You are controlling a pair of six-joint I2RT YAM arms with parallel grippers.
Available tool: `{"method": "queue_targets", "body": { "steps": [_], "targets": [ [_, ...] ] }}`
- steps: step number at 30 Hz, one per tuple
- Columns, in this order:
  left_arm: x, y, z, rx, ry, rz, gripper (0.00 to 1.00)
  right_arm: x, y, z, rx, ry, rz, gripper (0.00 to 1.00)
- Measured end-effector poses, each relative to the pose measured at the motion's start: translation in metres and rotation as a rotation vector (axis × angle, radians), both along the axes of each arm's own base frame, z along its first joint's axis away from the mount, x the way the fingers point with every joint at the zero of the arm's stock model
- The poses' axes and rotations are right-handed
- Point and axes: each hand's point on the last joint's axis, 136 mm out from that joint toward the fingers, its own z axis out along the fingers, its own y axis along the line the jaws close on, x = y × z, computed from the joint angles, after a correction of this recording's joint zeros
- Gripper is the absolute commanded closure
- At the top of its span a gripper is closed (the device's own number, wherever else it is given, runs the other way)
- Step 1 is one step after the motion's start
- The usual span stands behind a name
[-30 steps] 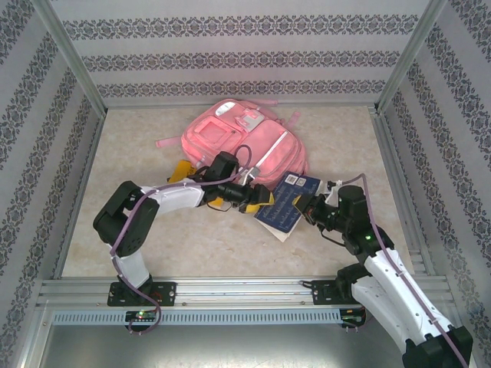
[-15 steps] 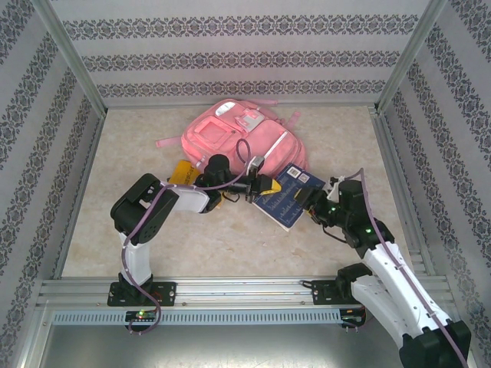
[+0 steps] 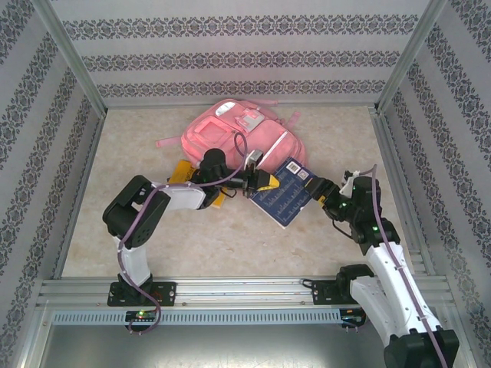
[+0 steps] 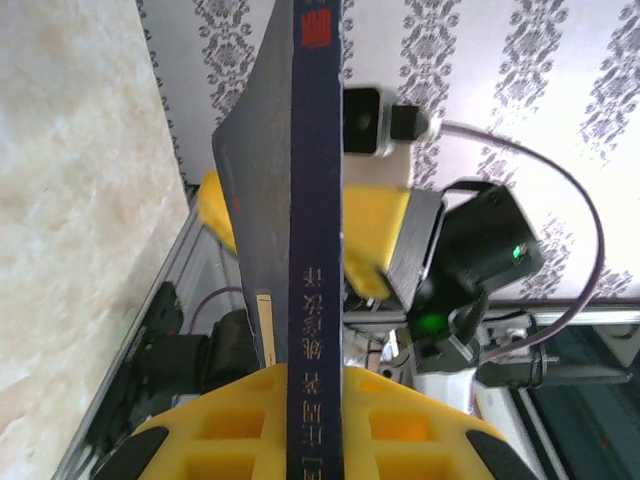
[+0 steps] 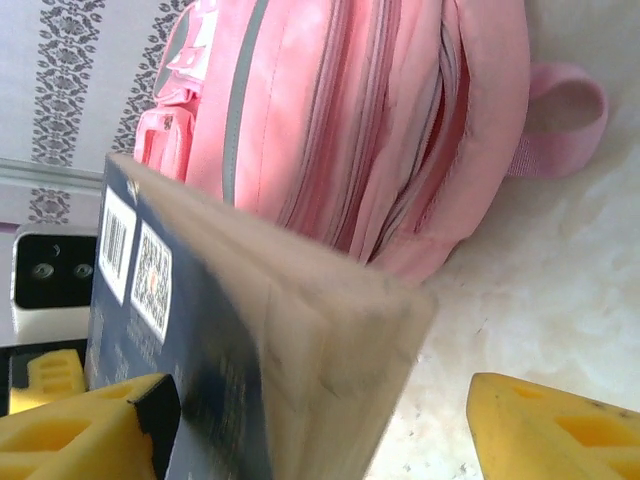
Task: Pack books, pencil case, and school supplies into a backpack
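The pink backpack [image 3: 244,136] lies at the back of the table; the right wrist view has its open zipper side [image 5: 400,130] facing the camera. Just in front of it a thick navy book [image 3: 285,194] is held off the table. My left gripper [image 3: 259,182] is shut on the book's left edge, and the spine [image 4: 315,250] runs up between its yellow fingers [image 4: 420,420]. My right gripper [image 3: 325,192] stands open at the book's right end. The page edge [image 5: 330,360] sits between its fingers, well apart from the right-hand one [image 5: 560,430]. A yellow book [image 3: 181,172] lies partly hidden under my left arm.
Patterned walls and metal frame posts [image 3: 77,65] enclose the table on three sides. Bare tabletop [image 3: 230,245] stretches between the book and the arm bases. A pink strap [image 5: 565,110] of the backpack loops out onto the table to the right.
My left gripper has shut on the navy book's left edge. My right gripper has opened, let go of the book and drawn back to the right. The book has moved slightly toward the backpack.
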Motion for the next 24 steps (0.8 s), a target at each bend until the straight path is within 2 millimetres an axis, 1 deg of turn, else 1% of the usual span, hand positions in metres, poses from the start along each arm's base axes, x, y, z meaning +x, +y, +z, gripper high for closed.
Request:
{"method": "queue_targets", "body": {
  "steps": [2,4,5,6,8,10,12,14,15,17,19,21,24],
  "targets": [
    [-0.005,0.005,0.000,0.047,-0.041,-0.008,0.98,0.003,-0.001,0.009,-0.052,-0.026,0.033,0.23],
    [-0.005,0.011,0.006,0.119,-0.130,0.011,0.96,0.006,-0.001,0.022,-0.100,-0.064,0.065,0.23],
    [-0.002,0.013,0.012,0.158,-0.193,0.031,0.97,0.007,-0.002,0.028,-0.119,-0.082,0.074,0.23],
    [0.002,0.015,0.018,0.201,-0.263,0.055,1.00,0.007,-0.002,0.034,-0.134,-0.097,0.078,0.24],
    [0.009,0.024,0.034,0.289,-0.426,0.112,1.00,0.007,-0.003,0.046,-0.150,-0.122,0.085,0.25],
    [0.014,0.040,0.045,0.380,-0.587,0.180,1.00,0.008,-0.002,0.056,-0.148,-0.137,0.084,0.26],
    [0.016,0.056,0.047,0.471,-0.703,0.236,1.00,0.008,-0.001,0.064,-0.128,-0.141,0.080,0.27],
    [0.018,0.069,0.042,0.572,-0.838,0.289,1.00,0.007,0.002,0.072,-0.084,-0.133,0.073,0.29],
    [0.014,0.074,0.035,0.627,-0.921,0.298,1.00,0.006,0.004,0.075,-0.052,-0.123,0.069,0.30],
    [0.004,0.076,0.021,0.711,-1.082,0.288,1.00,0.004,0.011,0.079,0.014,-0.101,0.068,0.32],
    [-0.011,0.073,0.006,0.769,-1.274,0.254,1.00,0.002,0.021,0.084,0.104,-0.067,0.072,0.33],
    [-0.023,0.067,-0.006,0.802,-1.456,0.219,1.00,-0.001,0.032,0.088,0.200,-0.038,0.075,0.34],
    [-0.034,0.059,-0.014,0.825,-1.729,0.196,1.00,-0.008,0.050,0.085,0.320,0.018,0.084,0.33]
  ]
}}
